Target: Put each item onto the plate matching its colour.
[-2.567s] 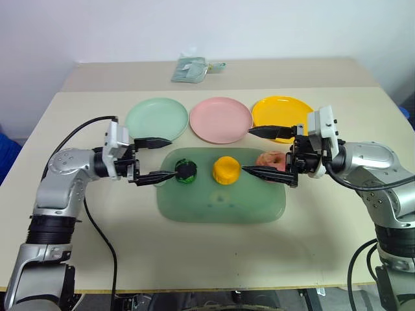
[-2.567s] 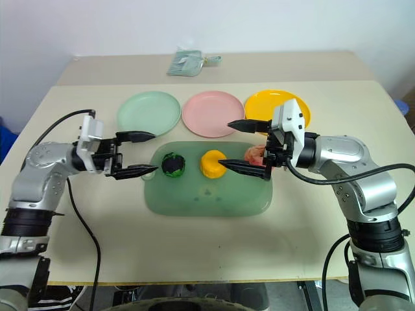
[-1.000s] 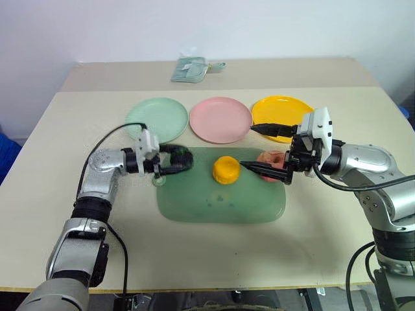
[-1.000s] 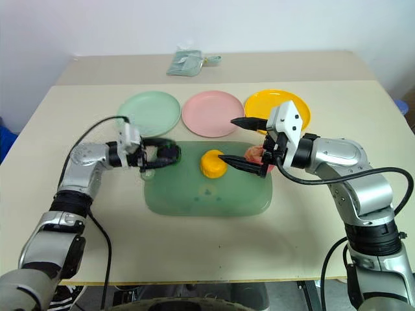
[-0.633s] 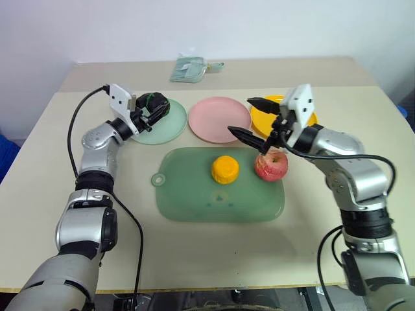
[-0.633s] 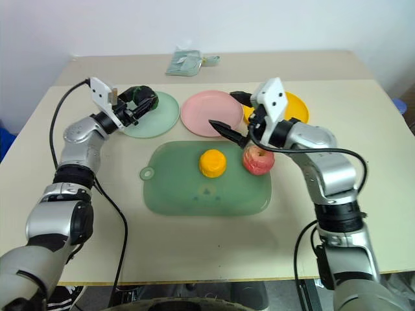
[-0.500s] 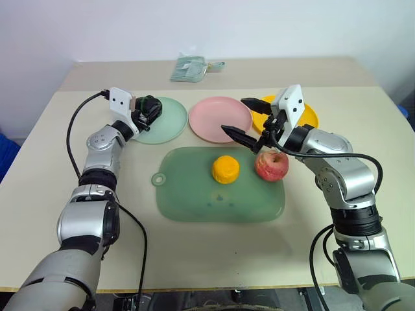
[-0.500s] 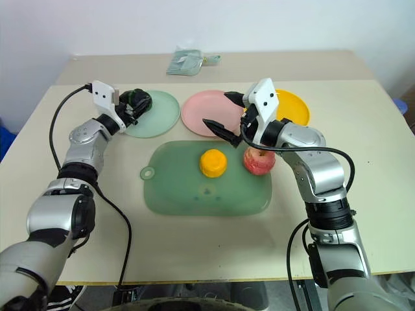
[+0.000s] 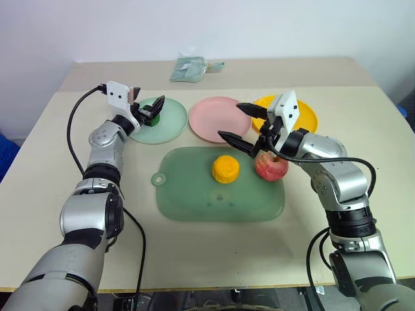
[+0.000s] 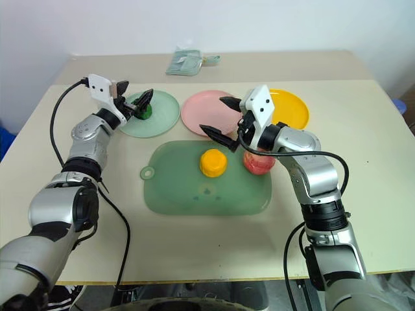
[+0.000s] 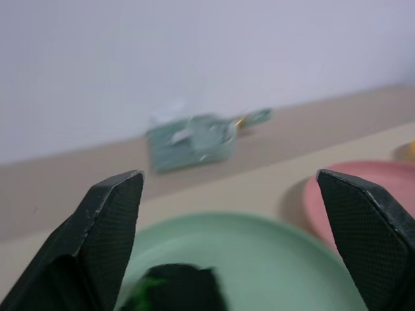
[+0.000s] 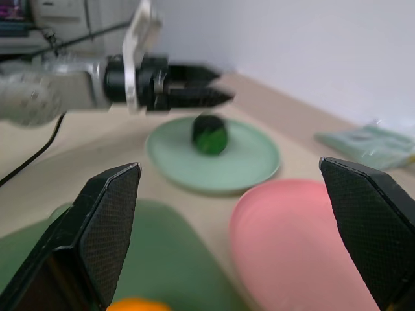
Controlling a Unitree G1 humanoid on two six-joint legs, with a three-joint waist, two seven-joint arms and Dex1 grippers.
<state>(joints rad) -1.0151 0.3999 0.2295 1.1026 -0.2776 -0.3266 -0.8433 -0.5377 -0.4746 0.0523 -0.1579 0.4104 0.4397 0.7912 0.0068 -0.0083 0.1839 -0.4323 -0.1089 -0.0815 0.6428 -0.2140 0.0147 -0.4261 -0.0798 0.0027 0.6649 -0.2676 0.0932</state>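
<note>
The dark green-black ball (image 9: pixel 152 117) lies on the mint green plate (image 9: pixel 166 126). My left gripper (image 9: pixel 148 108) hovers just beside and above it, open, holding nothing; the left wrist view shows the ball (image 11: pixel 172 289) low between the spread fingers. The yellow-orange lump (image 9: pixel 225 169) and the pinkish-red apple (image 9: pixel 271 166) sit on the translucent green mat (image 9: pixel 220 197). My right gripper (image 9: pixel 238 123) is open and empty, left of the apple and over the pink plate's (image 9: pixel 214 120) near right edge. The yellow plate (image 9: pixel 306 115) lies behind my right hand.
A folded green cloth (image 9: pixel 191 68) lies at the table's far edge, behind the plates. The three plates stand in a row behind the mat. The mat's small tab (image 9: pixel 157 179) sticks out at its left side.
My left gripper carried the dark ball from the mat to the mint plate, then opened and released it there. My right gripper swung left, away from the apple.
</note>
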